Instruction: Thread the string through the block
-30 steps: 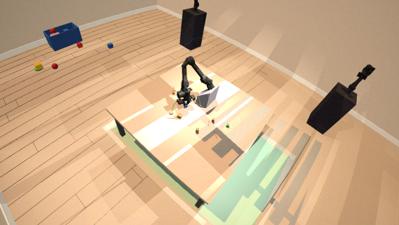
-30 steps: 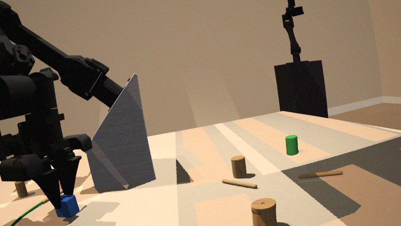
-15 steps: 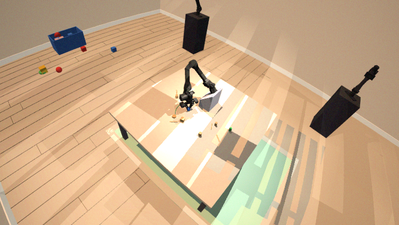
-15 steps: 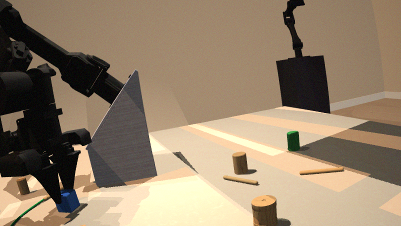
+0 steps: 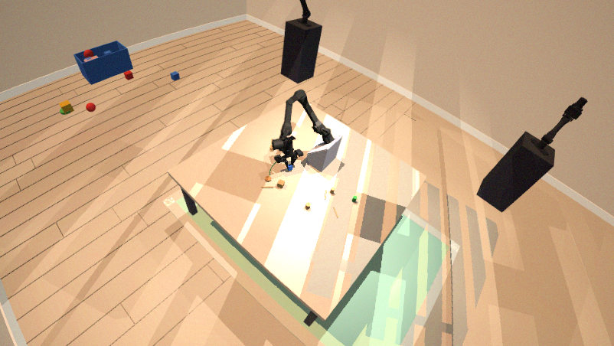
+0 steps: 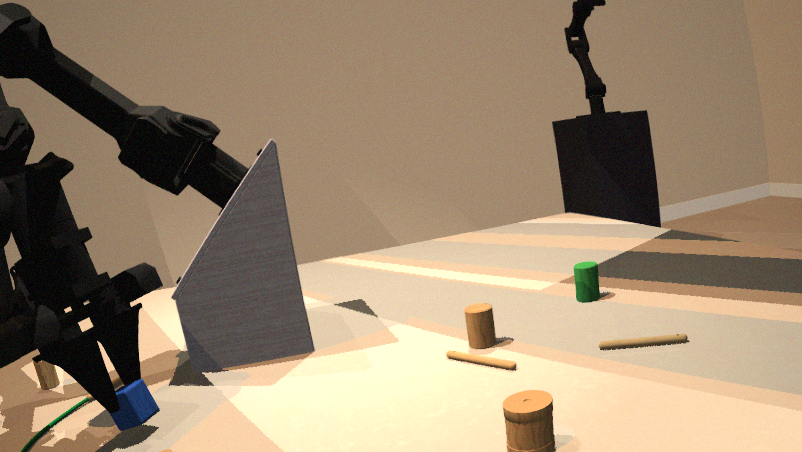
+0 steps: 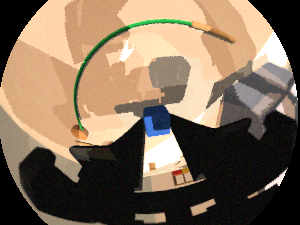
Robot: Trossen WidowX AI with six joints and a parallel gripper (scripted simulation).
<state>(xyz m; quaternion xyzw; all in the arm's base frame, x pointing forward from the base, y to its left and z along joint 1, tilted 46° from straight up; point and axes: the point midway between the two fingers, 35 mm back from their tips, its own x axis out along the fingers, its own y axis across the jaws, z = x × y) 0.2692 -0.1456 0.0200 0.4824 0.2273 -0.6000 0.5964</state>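
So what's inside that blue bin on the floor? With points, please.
In the blue bin [image 5: 107, 67], a red ball [image 5: 88, 53] and something pinkish show; its front walls hide the bottom.
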